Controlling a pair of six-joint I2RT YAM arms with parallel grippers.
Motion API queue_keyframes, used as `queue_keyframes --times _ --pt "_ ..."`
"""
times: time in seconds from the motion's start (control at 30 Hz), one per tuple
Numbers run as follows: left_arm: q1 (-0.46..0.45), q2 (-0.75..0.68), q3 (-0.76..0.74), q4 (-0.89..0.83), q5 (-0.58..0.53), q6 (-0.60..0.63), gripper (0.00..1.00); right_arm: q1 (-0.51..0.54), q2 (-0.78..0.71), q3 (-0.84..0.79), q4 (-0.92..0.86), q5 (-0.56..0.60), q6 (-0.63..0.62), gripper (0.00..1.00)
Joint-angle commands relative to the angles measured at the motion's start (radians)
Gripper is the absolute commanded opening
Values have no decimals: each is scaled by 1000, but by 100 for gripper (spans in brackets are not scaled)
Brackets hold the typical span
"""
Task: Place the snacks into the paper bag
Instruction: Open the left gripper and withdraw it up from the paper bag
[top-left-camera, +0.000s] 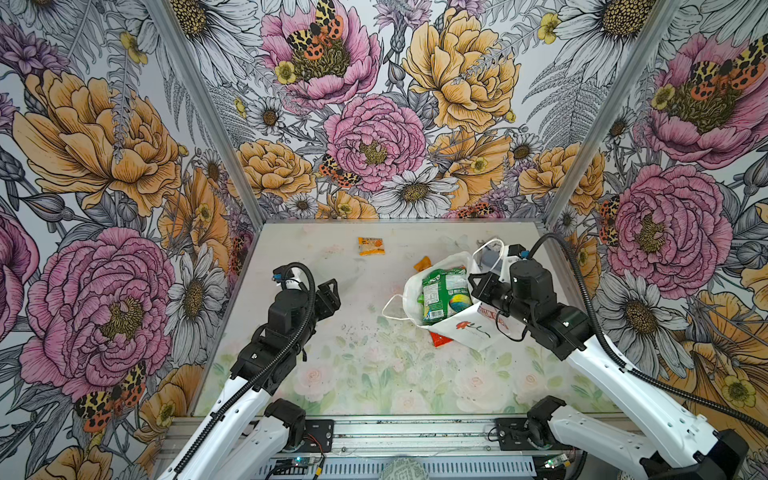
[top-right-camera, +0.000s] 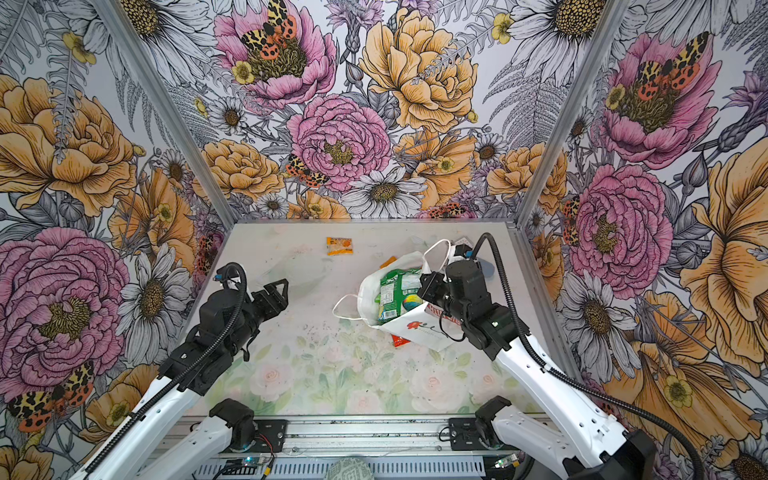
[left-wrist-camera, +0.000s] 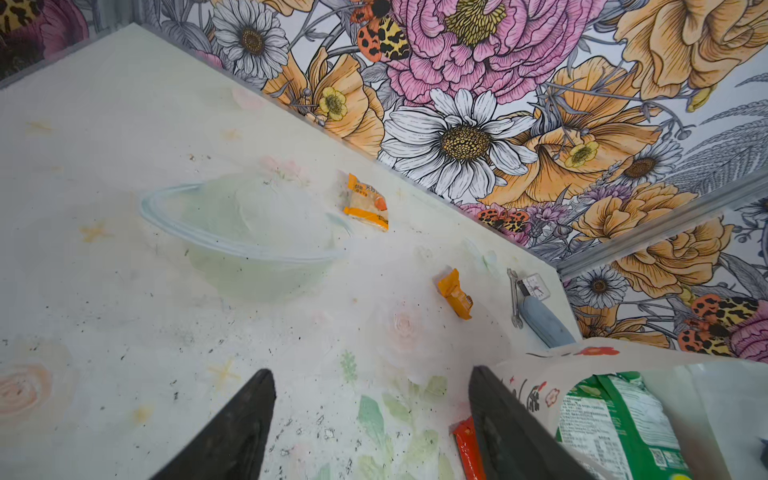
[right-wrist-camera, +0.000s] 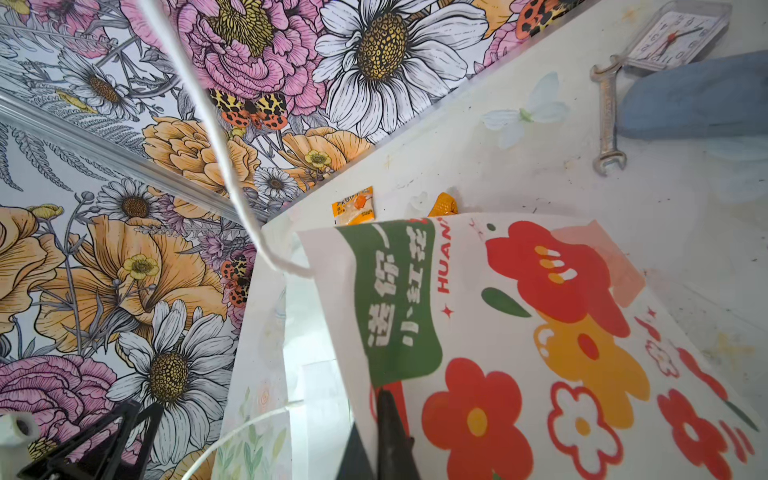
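Snacks (top-left-camera: 442, 291) in green wrappers are sitting inside the paper bag (top-left-camera: 465, 337), which is standing tilted on the right half of the worktop (top-left-camera: 353, 374), its mouth gaping toward the camera in both top views. At the bag's right-hand rim the right gripper (top-left-camera: 476, 284) is pinching the flower-printed side panel, its jaws closed on the paper. Over the worktop's left half the left gripper (top-left-camera: 334, 296) is hovering well apart from the bag, its jaws spread wide and holding nothing. An orange packet (top-left-camera: 370, 245) is lying alone near the far edge. A second orange packet (top-left-camera: 423, 263) is peeking out just behind the bag. A red packet (top-left-camera: 440, 339) is showing at the bag's near lower edge, partly hidden by it.
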Motion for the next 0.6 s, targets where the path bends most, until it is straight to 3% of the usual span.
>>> queue_keyframes --times 0.0,0.13,0.3,0.57 --pt "25 11 -4 5 74 -16 76 1 -54 4 162 39 46 0" --pt "41 93 15 7 87 -22 76 -51 -114 -30 108 62 58 0" --pt "37 252 67 8 131 -48 75 -216 -176 -84 27 -53 40 0" --pt "-67 401 119 8 110 -97 75 -351 -214 -112 -64 -120 -68 0"
